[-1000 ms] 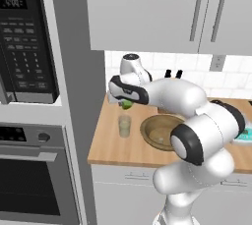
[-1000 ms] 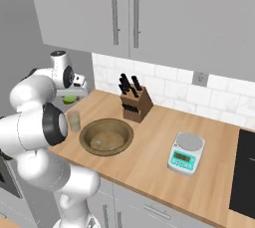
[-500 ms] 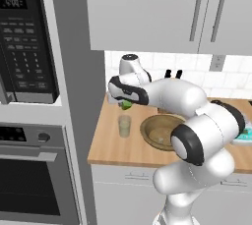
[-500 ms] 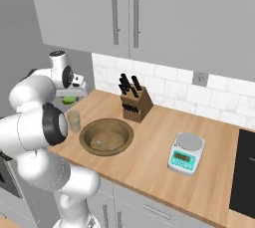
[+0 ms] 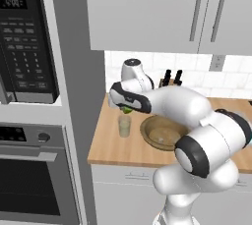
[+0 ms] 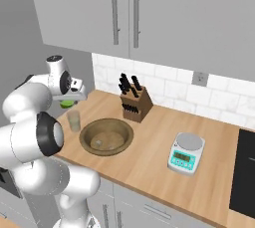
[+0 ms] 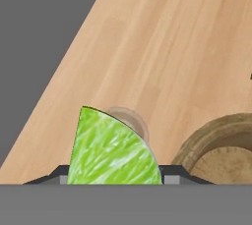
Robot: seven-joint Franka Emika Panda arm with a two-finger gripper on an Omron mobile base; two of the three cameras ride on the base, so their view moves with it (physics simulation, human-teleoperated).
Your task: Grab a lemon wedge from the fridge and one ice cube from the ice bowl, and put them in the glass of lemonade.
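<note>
Hand view: bright green lemon wedge [image 7: 112, 150] sits pinched between the pincer's [image 7: 114, 179] two dark tips, directly above the small clear glass of pale lemonade [image 7: 132, 121] on the light wooden counter [image 7: 167, 47]. Left base view puts the wedge [image 5: 127, 110] just over the glass [image 5: 124, 126], not touching it. Wide shallow brown wooden ice bowl [image 6: 106, 136] stands just beside the glass [image 6: 74, 120], toward the middle of the counter. Wooden knife block with black handles [image 6: 135, 103] sits behind the bowl by the tiled wall; small white and teal scale [image 6: 186, 153] well apart to the right.
</note>
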